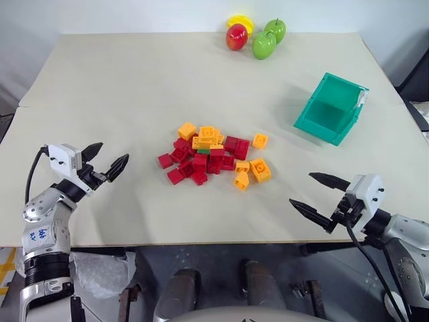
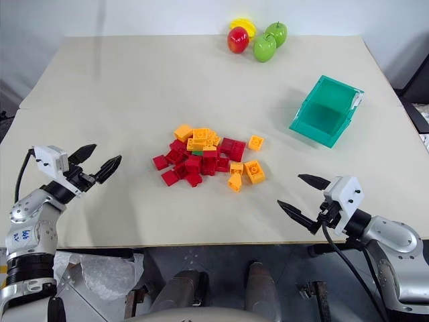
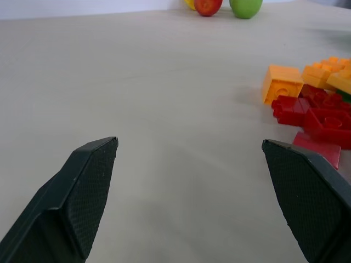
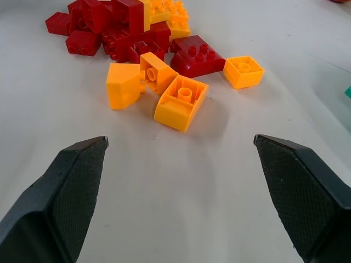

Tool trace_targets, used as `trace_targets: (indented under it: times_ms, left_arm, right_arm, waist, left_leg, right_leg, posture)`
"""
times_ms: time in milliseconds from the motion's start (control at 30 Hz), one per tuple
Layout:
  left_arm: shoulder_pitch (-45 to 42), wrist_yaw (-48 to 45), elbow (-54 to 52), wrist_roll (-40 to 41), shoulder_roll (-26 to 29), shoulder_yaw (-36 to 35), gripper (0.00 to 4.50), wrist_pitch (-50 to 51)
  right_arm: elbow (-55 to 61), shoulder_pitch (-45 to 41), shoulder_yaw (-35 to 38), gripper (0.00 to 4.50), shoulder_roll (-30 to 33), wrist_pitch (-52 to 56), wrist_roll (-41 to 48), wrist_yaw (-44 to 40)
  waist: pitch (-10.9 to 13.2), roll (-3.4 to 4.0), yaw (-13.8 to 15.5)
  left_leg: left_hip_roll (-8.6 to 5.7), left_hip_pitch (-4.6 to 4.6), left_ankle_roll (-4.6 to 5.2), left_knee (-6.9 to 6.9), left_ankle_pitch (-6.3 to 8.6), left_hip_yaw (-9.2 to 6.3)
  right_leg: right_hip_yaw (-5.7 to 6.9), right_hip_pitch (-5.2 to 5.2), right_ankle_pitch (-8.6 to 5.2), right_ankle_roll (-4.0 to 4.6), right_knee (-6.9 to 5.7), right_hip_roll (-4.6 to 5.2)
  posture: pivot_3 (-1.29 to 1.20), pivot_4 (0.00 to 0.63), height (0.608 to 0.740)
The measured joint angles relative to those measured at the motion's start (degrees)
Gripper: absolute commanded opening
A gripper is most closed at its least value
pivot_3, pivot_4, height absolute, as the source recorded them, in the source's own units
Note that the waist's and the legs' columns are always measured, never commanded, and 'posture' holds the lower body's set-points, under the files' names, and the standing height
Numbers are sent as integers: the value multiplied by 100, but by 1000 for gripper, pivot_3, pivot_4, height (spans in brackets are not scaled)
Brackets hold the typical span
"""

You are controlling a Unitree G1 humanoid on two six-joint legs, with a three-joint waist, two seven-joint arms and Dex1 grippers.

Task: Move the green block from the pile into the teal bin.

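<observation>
The pile [image 1: 213,155] of red and orange bricks lies at the table's middle. A sliver of the green block [image 1: 203,151] peeks out among them, near the pile's centre, mostly covered by orange bricks. The teal bin [image 1: 315,133] sits tilted to the pile's back right, nothing visible inside. My left gripper [image 1: 112,153] hovers open over the table left of the pile, nothing between its fingers. My right gripper [image 1: 301,189] stands open near the front right, pointing toward the pile; its wrist view shows orange bricks [image 4: 181,101] just ahead.
Two green apples [image 1: 265,45], a red apple [image 1: 236,37] and a yellow fruit [image 1: 240,23] rest at the table's far edge. The beige table [image 1: 134,94] spreads bare around the pile. Its front edge runs close under both grippers.
</observation>
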State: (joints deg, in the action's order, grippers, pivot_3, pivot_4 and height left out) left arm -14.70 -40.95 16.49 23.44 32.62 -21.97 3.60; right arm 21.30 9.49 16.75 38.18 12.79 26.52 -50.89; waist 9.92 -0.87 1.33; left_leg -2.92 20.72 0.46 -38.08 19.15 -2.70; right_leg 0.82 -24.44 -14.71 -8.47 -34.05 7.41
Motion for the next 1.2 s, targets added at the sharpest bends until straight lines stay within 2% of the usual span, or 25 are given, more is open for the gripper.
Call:
trace_targets:
  times_ms: [367,467,767,867,900,1000,1200]
  left_arm:
    - [-60,274,-30,-55,-28,65,4500,265]
    - [-89,-138,-27,-43,-10,177,3883,97]
    - [-569,-998,151,17,-6,471,1138,-125]
    - [-883,-1441,432,-13,-33,788,185,-248]
    - [-1048,-1634,477,-50,-83,984,39,-287]
    - [-1519,-1923,720,-190,-342,1414,39,-472]
    - [-2847,-1404,2499,-822,-851,1696,39,-885]
  right_arm:
    - [0,-41,0,4472,4,1,0,-1]
    - [1,-369,-14,4500,18,12,50,-1]
    - [5,-718,-129,4500,19,107,82,-11]
    - [6,-811,-245,4500,19,123,95,-30]
    - [6,-864,-306,4500,19,123,99,-45]
    - [16,-1011,-452,4500,17,120,102,-59]
    - [40,-1095,-548,4500,-1,109,101,-33]
  waist:
    - [0,0,-3]
    - [0,1,-4]
    - [0,2,2]
    - [1,2,1]
    - [1,2,2]
    - [1,2,16]
    - [1,1,8]
  left_leg:
    - [0,0,0,0,0,0]
    - [1,-1,0,0,0,2]
    - [-3,1,0,-1,0,1]
    - [-4,2,0,-5,0,2]
    - [-5,2,1,-7,0,3]
    - [-14,6,3,-12,0,1]
    - [-34,33,4,-22,0,-2]
  right_leg:
    - [-1,0,0,0,0,0]
    - [0,0,0,0,0,0]
    - [3,0,0,0,0,0]
    - [3,0,0,0,0,0]
    - [4,1,0,0,-1,0]
    - [6,2,2,-4,-2,2]
    - [18,-9,6,-11,-17,-5]
  posture:
    - [0,150,740]
    - [0,150,740]
    - [0,150,740]
    - [0,150,740]
    - [0,150,740]
    - [0,150,740]
    - [0,150,740]
